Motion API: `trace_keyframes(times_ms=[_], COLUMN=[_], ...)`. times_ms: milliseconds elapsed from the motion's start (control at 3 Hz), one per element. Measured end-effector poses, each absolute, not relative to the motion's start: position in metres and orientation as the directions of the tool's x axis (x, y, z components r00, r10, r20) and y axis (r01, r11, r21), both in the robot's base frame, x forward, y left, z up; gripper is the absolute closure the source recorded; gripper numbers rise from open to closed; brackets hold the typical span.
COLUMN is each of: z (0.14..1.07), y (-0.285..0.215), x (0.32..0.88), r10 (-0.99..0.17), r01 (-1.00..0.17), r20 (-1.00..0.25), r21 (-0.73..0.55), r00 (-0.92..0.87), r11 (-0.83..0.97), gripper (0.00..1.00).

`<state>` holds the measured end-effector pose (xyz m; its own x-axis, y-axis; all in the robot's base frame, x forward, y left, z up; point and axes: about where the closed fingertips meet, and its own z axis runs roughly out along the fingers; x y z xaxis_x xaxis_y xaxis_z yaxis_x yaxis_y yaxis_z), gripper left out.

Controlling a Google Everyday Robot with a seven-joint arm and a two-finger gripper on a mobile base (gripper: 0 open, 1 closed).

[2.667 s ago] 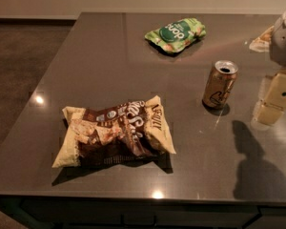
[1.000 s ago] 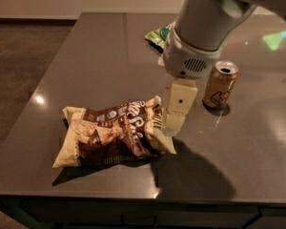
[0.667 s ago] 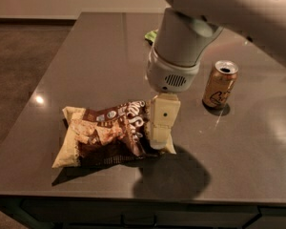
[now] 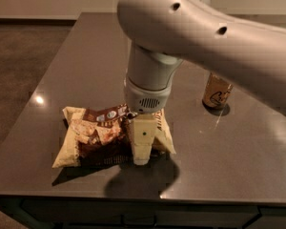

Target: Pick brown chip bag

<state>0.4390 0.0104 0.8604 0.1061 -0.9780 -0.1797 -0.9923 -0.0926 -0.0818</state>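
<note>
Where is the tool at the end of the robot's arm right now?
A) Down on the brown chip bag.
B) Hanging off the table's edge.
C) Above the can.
A: the tool is down on the brown chip bag, at its end nearer the can, which stands apart.

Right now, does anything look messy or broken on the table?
Nothing looks spilled or broken. The brown chip bag lies wrinkly on the table, the end effector is low over its can-side end, and the can stands upright.
</note>
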Motion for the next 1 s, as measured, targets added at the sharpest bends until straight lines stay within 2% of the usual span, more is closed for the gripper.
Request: trace_keyframes(times_ms=[333,1000], z=[0.850,0.864], y=[0.023,0.029], x=[0.446,0.453], r10=[-0.980,-0.981], r01=[-0.991,-0.991], r20=[-0.165,-0.159], r21=[-0.092,-0.079], r00=[0.109,0.115], r11=[-0.095,-0.104], gripper=[0.04,0.65])
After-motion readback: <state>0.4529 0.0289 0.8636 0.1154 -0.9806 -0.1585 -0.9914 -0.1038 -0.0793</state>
